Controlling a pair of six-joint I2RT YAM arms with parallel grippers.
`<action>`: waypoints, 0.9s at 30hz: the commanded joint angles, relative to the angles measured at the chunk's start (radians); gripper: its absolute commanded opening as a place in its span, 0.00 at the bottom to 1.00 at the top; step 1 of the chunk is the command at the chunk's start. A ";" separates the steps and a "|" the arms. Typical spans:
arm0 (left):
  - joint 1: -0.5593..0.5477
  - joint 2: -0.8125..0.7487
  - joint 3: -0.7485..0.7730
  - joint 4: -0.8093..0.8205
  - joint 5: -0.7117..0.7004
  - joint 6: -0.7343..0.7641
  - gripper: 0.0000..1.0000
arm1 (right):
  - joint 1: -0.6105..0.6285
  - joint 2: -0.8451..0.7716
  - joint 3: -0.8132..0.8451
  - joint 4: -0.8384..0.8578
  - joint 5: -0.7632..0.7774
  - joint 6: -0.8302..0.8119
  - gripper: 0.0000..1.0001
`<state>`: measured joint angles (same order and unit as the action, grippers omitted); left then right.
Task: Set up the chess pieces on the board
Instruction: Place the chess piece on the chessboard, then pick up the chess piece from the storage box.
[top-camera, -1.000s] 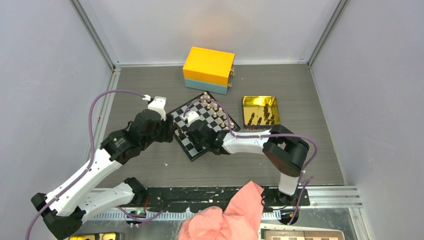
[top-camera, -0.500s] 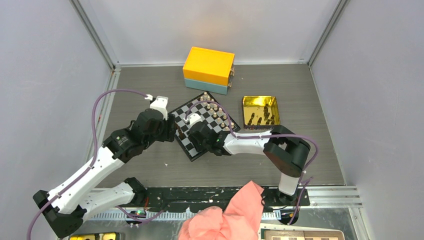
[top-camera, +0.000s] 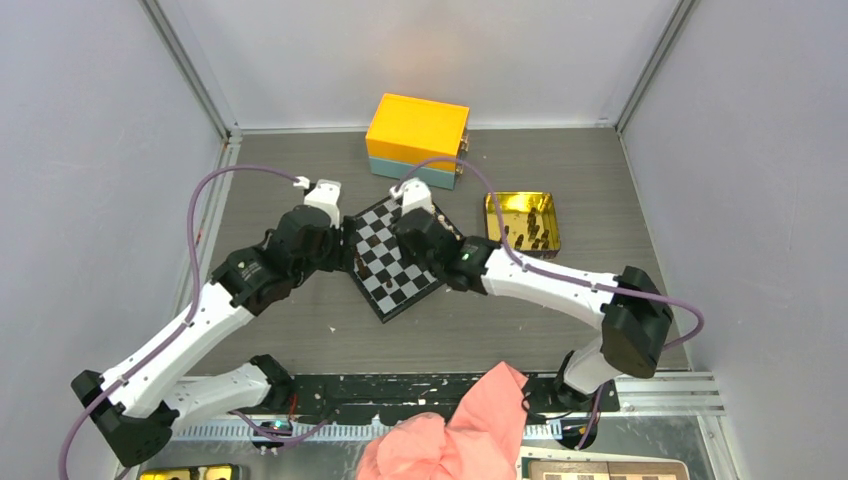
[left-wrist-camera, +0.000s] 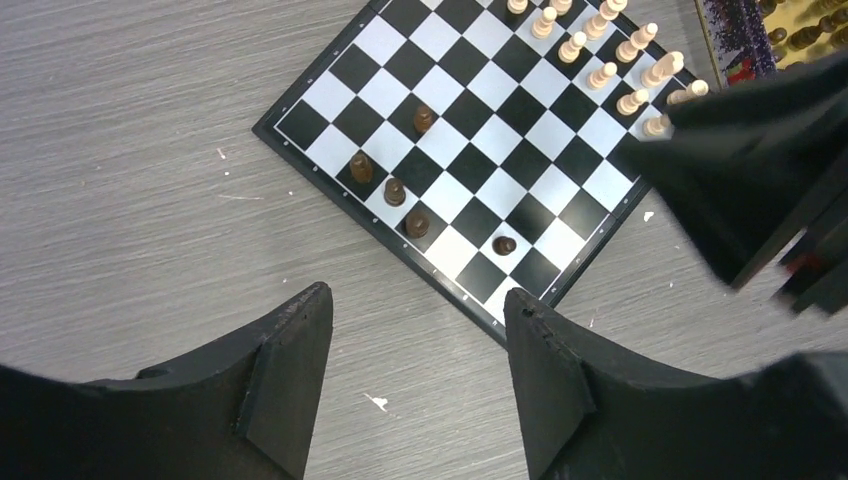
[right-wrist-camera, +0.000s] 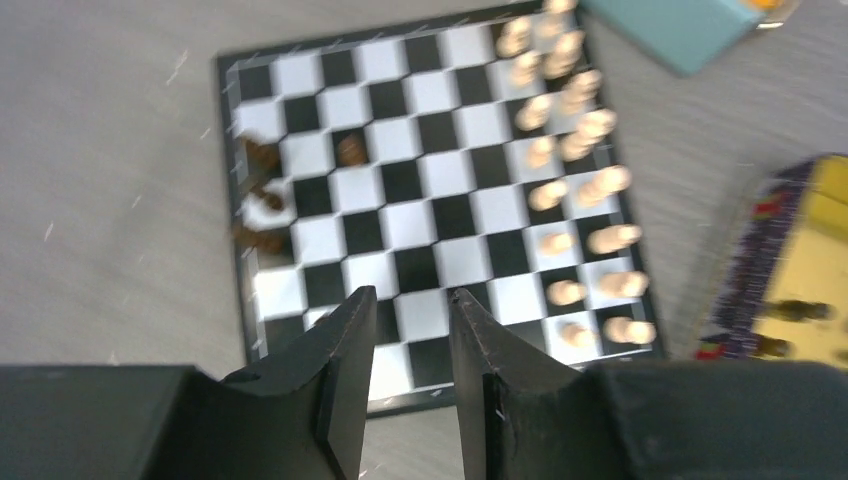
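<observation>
Above the board, at its left edge, the left fingers stand wide apart with nothing between them. The right fingers hang over the board too, parted only a little, and they hold nothing either.

From where I stand, the board lies cornerwise on the counter, just in front of the orange box. The light pieces stand in two rows along the side of the board nearest the gold tin. Only five dark pieces are on the opposite side, loosely placed, with one further in than the rest. More dark men lie in the tin, just beside the board.

To my eye the light side looks nearly done and the dark ranks are the job in hand. The next move calls for a reach into the tin and a narrow pinch on one small dark man. He then has to be carried clear of the light rows and set upright on a free square at the dark edge.
</observation>
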<state>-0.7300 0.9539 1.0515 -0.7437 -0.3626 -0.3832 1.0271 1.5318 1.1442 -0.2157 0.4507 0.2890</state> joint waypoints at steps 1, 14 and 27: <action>0.018 0.054 0.054 0.082 0.035 0.013 0.67 | -0.151 -0.030 0.096 -0.137 0.174 0.078 0.39; 0.130 0.183 0.089 0.121 0.198 -0.029 0.92 | -0.574 0.146 0.217 -0.313 0.076 0.179 0.39; 0.210 0.172 0.073 0.117 0.201 -0.026 1.00 | -0.682 0.330 0.293 -0.352 -0.064 0.243 0.39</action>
<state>-0.5407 1.1481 1.0946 -0.6704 -0.1711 -0.4114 0.3481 1.8591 1.3788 -0.5629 0.4255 0.4965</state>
